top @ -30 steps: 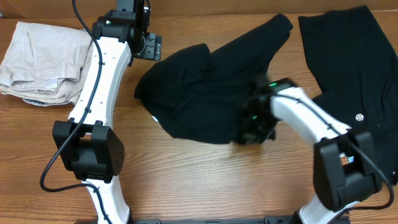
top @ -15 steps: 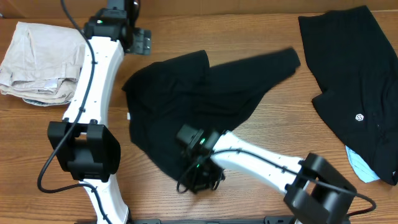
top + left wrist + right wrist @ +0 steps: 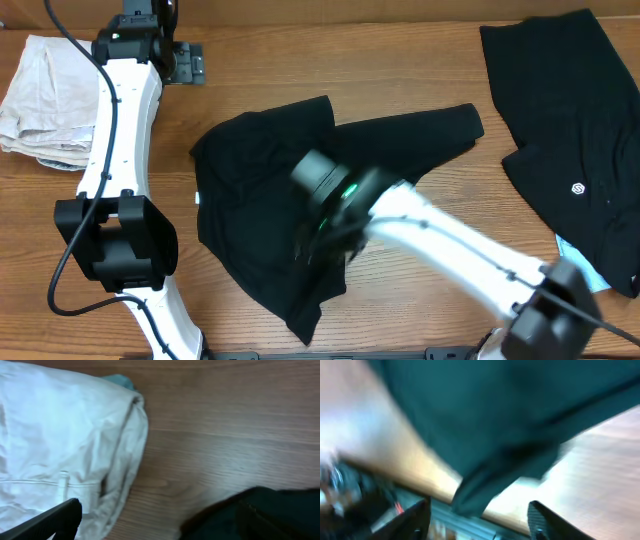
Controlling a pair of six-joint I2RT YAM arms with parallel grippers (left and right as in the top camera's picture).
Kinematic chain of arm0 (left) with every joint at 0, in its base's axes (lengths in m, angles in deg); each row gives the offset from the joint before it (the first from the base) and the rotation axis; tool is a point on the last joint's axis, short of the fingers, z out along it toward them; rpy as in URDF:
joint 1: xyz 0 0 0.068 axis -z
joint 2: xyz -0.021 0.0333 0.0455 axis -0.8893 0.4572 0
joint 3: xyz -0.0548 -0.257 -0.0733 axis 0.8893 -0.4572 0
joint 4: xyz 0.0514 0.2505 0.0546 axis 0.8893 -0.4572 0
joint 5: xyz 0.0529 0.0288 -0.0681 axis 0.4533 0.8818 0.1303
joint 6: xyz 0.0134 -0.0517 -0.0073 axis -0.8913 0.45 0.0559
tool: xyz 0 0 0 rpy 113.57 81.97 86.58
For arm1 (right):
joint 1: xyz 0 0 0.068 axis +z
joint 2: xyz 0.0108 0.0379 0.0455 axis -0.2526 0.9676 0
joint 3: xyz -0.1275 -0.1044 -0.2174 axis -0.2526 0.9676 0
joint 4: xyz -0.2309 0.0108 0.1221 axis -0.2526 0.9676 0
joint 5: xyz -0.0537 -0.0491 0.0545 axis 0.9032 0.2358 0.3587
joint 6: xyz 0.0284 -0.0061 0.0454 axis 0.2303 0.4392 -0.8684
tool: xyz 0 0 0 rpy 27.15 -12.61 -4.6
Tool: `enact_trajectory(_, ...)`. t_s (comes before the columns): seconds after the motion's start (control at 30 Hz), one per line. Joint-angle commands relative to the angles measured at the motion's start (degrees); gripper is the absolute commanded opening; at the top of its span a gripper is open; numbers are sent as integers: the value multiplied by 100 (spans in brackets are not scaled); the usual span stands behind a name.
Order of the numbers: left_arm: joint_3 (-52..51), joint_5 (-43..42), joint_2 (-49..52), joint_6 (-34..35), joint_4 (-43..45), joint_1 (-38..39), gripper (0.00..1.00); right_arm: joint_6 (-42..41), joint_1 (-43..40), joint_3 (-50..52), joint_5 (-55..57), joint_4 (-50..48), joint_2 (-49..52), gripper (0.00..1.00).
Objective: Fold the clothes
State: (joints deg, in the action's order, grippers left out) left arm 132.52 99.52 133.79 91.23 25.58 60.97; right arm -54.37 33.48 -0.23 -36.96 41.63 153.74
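Observation:
The black T-shirt (image 3: 260, 190) lies crumpled in the middle of the table, one sleeve reaching right and a point of cloth near the front edge. My right gripper (image 3: 325, 225) hovers blurred over its middle. In the right wrist view the gripper (image 3: 480, 520) is open, and a corner of the shirt (image 3: 485, 435) lies beyond its spread fingers (image 3: 415, 520). My left gripper (image 3: 185, 62) is at the back left, off the shirt. It is open (image 3: 160, 530) over bare wood, with a black shirt edge (image 3: 280, 510) at the lower right.
A pale beige pile of clothes (image 3: 45, 95) lies at the back left, close beside the left gripper, and shows as white cloth (image 3: 60, 435) in the left wrist view. A second black garment (image 3: 565, 120) with a small white logo covers the right side, a light blue scrap (image 3: 580, 268) under it.
The right gripper dragged the shirt's right side left and toward the front, then opened and rose off it. The left arm swung left toward the beige pile.

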Motion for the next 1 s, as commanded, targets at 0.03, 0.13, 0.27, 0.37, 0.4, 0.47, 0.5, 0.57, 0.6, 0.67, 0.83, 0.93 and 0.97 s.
enact_trajectory(0.03,136,-861,-13,-11,-101,109,100,162,-1569,-140,1025,-144,-282,77)
enact_trajectory(0.13,131,-1401,-13,-11,-153,208,100,452,-2662,-122,1237,-435,-229,81)
enact_trajectory(0.27,127,-1727,-2,-385,-140,437,100,876,-3945,-114,1123,-925,-33,81)
enact_trajectory(0.37,127,-1650,-2,-636,-98,651,100,1104,-4651,-114,951,-1364,236,81)
enact_trajectory(0.4,127,-1613,-2,-656,-76,719,100,1176,-4817,-114,922,-1495,348,81)
enact_trajectory(0.47,127,-1519,-2,-654,-55,831,100,1189,-5088,-114,916,-1729,581,80)
enact_trajectory(0.5,127,-1495,-2,-654,-48,876,100,1189,-5202,-114,918,-1856,706,80)
enact_trajectory(0.57,127,-1491,-2,-654,-39,935,100,1189,-5362,-114,914,-2072,927,78)
enact_trajectory(0.6,127,-1491,-2,-654,-39,960,100,1187,-5438,-114,914,-2170,1045,76)
enact_trajectory(0.67,127,-1488,-2,-654,-42,986,100,1189,-5563,-114,914,-2315,1244,74)
enact_trajectory(0.83,127,-1488,-2,-654,-48,984,100,1193,-5727,-114,848,-2549,1589,63)
enact_trajectory(0.93,127,-1491,-2,-654,-46,986,100,1215,-5729,-111,804,-2723,1751,58)
enact_trajectory(0.97,127,-1491,-2,-654,-46,984,100,1215,-5731,-111,748,-2778,1773,58)
